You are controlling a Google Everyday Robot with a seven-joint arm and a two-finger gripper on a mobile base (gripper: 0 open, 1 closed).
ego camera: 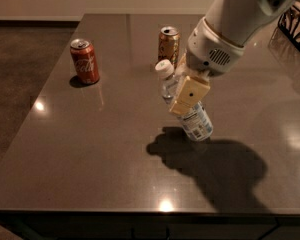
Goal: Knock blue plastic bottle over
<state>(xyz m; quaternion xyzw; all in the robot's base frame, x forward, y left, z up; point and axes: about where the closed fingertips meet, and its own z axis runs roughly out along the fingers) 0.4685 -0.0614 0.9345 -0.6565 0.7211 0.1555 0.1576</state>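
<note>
Gripping the bottle (pixel 196 125) about its middle, the tool (pixel 184 98) sits near the centre of the bench (pixel 90 149), clenched on it with one tan finger (pixel 190 91) across the front; the other finger is hidden behind. The bottle is tilted well over, with its white cap (pixel 164 69) up and to the left and its base down and to the right. Whether the base touches the bench or hangs just above it, I cannot tell. The white arm (pixel 230 29) comes in from the upper right.

By my reading the tip is half made and the bottle is not yet lying down. To finish it well, the lean should go on toward the cap side, with the base brought low before the grip lets go, so the bottle lands on its side rather than dropping or rocking upright again.

The gold can (pixel 168 45) stands just behind the cap, near enough to be clipped. The red can (pixel 85 61) stands well apart at the left. A round bottle may roll, so a gentle release is safest.
</note>
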